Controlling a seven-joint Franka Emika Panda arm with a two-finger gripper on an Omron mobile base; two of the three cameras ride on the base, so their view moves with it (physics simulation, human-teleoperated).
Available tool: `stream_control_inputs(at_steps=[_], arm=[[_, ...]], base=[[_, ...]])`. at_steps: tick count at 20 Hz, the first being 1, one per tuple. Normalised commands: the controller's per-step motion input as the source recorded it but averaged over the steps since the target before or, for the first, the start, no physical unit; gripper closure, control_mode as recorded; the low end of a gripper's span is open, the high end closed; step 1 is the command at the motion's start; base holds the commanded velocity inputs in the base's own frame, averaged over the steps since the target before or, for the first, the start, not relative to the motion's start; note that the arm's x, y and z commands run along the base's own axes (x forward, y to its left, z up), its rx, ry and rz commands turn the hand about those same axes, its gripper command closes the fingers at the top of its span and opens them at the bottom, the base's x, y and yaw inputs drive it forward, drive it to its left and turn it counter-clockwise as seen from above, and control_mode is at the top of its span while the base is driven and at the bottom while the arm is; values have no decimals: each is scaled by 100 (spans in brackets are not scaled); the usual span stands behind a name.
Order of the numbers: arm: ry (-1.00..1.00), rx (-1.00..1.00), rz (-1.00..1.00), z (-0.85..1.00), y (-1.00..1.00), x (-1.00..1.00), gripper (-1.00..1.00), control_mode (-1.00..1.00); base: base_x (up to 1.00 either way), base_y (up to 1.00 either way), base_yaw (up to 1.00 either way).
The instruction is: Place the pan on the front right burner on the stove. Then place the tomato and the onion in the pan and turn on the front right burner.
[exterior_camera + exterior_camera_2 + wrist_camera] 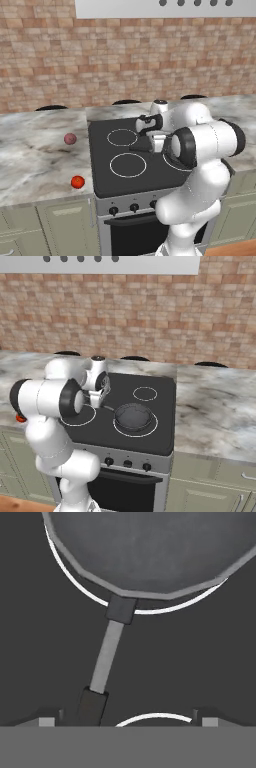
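Note:
The dark grey pan [133, 416] sits inside the large white ring of the front right burner [135, 435] on the stove [105, 167]. In the hand view the pan [150, 547] lies at the top, and its thin handle [106, 657] runs down toward my gripper [127, 722]. The gripper is open, with the handle's end lying untouched between the wide-apart fingertips, nearer the left one. From the right base view the gripper [96, 402] hovers just left of the pan. The red tomato [77, 182] and the pinkish onion [70, 138] rest on the counter left of the stove.
Marble counter [35, 160] flanks the stove on both sides, with a brick wall behind. Black knobs [127, 463] line the silver front panel. My own arm hides the cooktop's right half in the left base view. A range hood [125, 263] hangs overhead.

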Motion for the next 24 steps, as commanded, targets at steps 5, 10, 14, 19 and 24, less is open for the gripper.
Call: stream_control_inputs(at_steps=[5, 10, 14, 19, 24], arm=[[-1, -6, 0, 47, 8, -37, -100, -100], [0, -7, 0, 56, 15, -29, -100, -100], [0, -7, 0, 60, 16, -34, -100, -100], [0, -7, 0, 48, 9, -48, -100, -100], [0, -6, 9, 33, 7, -59, -100, -100]], base=[[0, 0, 0], [0, 0, 0], [0, 0, 0], [0, 0, 0], [0, 0, 0]])
